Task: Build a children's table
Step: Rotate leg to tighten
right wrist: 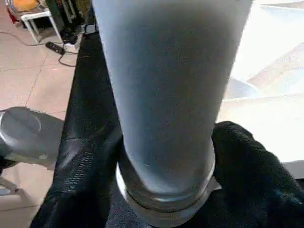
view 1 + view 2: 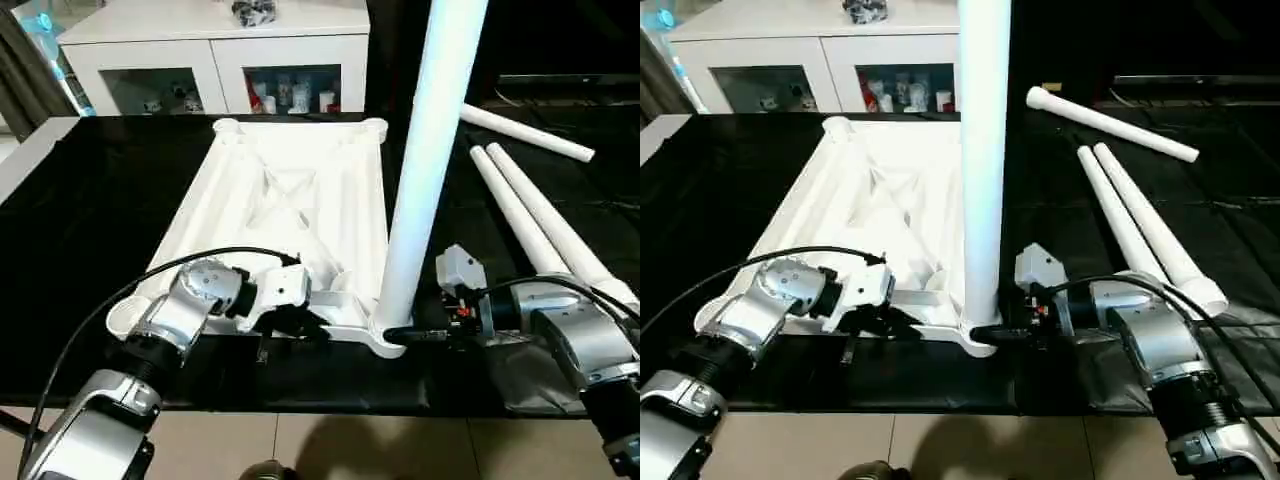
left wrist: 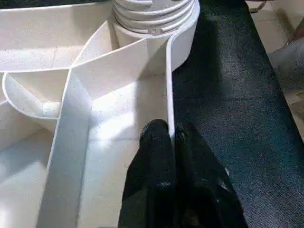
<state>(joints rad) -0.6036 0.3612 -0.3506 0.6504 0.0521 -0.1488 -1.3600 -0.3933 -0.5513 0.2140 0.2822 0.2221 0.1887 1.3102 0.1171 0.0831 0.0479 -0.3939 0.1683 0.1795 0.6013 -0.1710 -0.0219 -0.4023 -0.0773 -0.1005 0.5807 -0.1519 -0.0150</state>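
White plastic against black fingers: the right pincer (image 2: 992, 334) straddles the base of the upright leg (image 2: 984, 150), jaws parted to either side of it; whether they grip cannot be told. The leg's long axis rises vertically from the tabletop's (image 2: 290, 200) near-right corner socket, near the bench's (image 2: 90, 220) front edge. The left pincer (image 3: 172, 137) is pinched shut on the tabletop's near rim, steadying it.

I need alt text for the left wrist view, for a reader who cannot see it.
The left hand pinches a thin edge wall of the upside-down white table top between its two black fingers. Beyond it, a white leg stands in a round corner socket, above a black mat.
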